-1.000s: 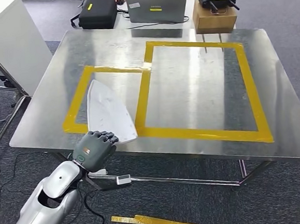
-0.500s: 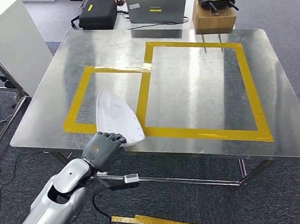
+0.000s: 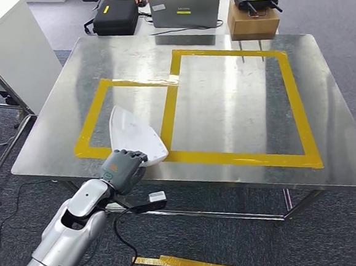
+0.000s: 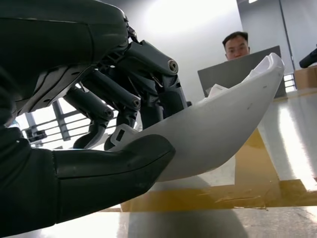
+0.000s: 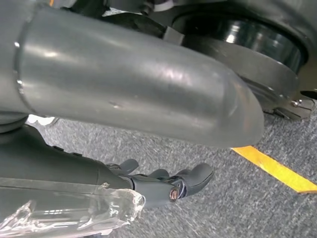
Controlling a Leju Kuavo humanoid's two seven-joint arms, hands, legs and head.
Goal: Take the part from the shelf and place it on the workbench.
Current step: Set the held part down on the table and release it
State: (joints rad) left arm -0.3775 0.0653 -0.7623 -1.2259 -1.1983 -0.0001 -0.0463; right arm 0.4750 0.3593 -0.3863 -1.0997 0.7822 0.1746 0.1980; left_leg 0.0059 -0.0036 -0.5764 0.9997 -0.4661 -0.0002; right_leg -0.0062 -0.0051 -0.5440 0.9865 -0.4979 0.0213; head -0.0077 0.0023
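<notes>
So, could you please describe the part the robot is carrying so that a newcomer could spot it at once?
Find the steel workbench marked with two yellow tape rectangles. At its near edge, over the smaller rectangle, the left hand holds the white part. It is a smooth, curved, teardrop-shaped shell, the only white object over the bench.

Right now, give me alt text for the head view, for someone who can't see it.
The robot's left hand holds a white curved part over the near edge of a steel workbench, above the smaller of two yellow tape rectangles. Beyond the far edge sit a laptop, a black case and a cardboard box.
</notes>
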